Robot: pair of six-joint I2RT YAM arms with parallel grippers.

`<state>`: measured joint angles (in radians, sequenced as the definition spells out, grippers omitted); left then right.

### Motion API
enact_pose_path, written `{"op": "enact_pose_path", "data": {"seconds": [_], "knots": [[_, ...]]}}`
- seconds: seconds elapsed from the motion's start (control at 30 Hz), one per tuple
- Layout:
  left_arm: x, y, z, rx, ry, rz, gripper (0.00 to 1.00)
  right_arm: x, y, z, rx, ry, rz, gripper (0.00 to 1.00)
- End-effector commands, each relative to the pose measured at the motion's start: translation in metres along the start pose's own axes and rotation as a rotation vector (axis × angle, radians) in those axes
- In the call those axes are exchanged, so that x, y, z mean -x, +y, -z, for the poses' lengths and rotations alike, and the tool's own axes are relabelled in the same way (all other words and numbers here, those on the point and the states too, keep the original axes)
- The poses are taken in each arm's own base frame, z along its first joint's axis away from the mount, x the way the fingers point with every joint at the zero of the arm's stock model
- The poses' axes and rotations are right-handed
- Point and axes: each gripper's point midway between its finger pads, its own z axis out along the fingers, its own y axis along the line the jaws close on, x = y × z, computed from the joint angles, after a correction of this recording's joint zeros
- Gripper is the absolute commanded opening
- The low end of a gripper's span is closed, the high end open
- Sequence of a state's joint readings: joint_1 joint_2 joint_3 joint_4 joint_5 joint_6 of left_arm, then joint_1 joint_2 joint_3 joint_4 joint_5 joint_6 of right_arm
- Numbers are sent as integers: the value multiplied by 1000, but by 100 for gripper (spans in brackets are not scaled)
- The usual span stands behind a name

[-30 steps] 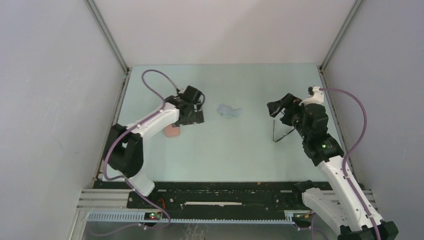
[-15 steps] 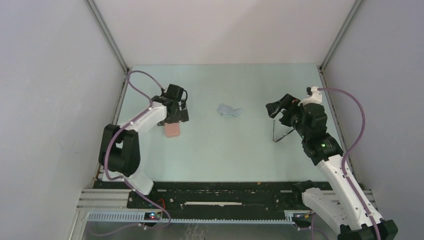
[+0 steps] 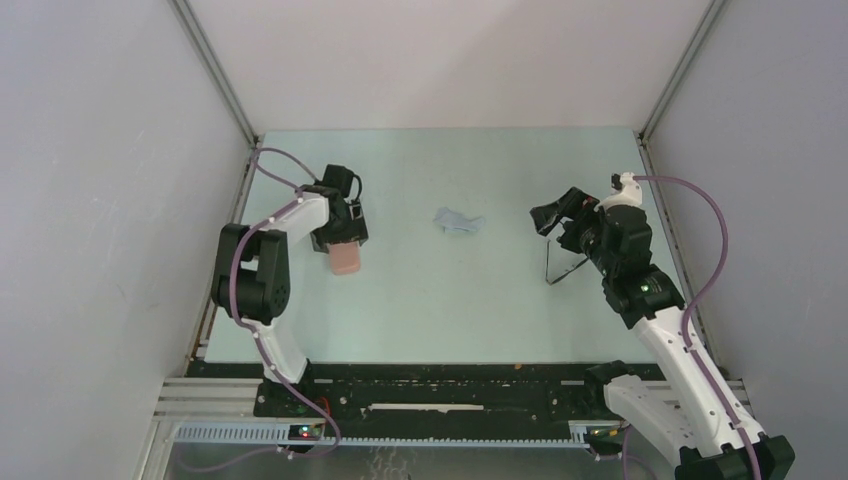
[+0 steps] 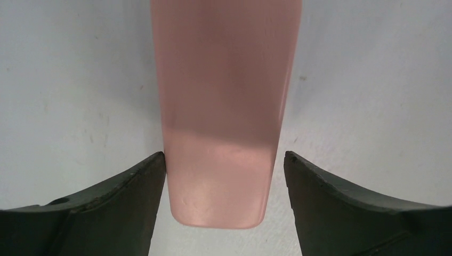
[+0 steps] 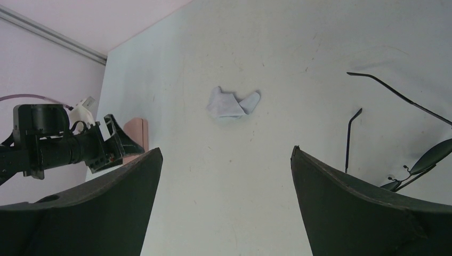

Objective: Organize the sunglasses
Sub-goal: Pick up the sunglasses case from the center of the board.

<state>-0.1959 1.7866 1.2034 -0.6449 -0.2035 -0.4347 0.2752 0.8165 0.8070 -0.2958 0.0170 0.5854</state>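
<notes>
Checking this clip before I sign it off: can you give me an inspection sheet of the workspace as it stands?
Surface: pale table, faint scuffs.
Job's things: sunglasses lie unfolded by the right gripper, untouched.
Clutter: pink case; grey-blue cloth mid-table.
Grippers: left gripper open astride the case's end; right gripper open, empty.
Cables: purple cables in loops, one per side.
Surroundings: plain walls, black rail at near edge.
</notes>
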Motion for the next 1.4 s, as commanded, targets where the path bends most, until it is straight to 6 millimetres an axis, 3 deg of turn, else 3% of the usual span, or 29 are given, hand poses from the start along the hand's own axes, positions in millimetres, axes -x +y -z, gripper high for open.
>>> {"op": "enact_pose_path", "data": {"seconds": [0.0, 0.13, 0.33, 0.53, 0.67, 0.8, 0.9, 1.0, 1.13, 1.2, 1.27, 1.37], "knots": [[38, -7, 2, -39, -68, 15, 84, 18, 14, 2, 35, -40, -22, 99], [44, -7, 3, -51, -67, 9, 77, 18, 14, 3, 35, -42, -25, 99], [43, -9, -6, -51, -37, 0, 83, 20, 15, 4, 40, -49, -21, 99], [45, -8, -10, -45, -35, 21, 79, 19, 14, 6, 36, -44, -21, 99], [46, -8, -11, -47, -33, 26, 71, 20, 13, 9, 31, -50, -20, 99], [49, -11, -3, -73, -45, 35, 53, 21, 12, 11, 26, -58, -20, 99], [57, -19, 22, -143, -81, 48, 42, 19, 13, 12, 33, -48, -15, 99], [68, -40, 66, -308, -142, 63, 33, 12, 29, 12, 124, -1, 9, 99], [74, -85, 138, -663, -208, 72, 24, -5, 70, 13, 354, 122, -11, 99], [72, -104, 172, -839, -219, 88, 15, -16, 88, 8, 452, 212, -66, 97], [68, -116, 195, -955, -212, 101, 2, -24, 107, 6, 555, 298, -111, 94], [67, -132, 227, -1126, -225, 126, 0, -44, 139, 2, 723, 446, -156, 100]]}}
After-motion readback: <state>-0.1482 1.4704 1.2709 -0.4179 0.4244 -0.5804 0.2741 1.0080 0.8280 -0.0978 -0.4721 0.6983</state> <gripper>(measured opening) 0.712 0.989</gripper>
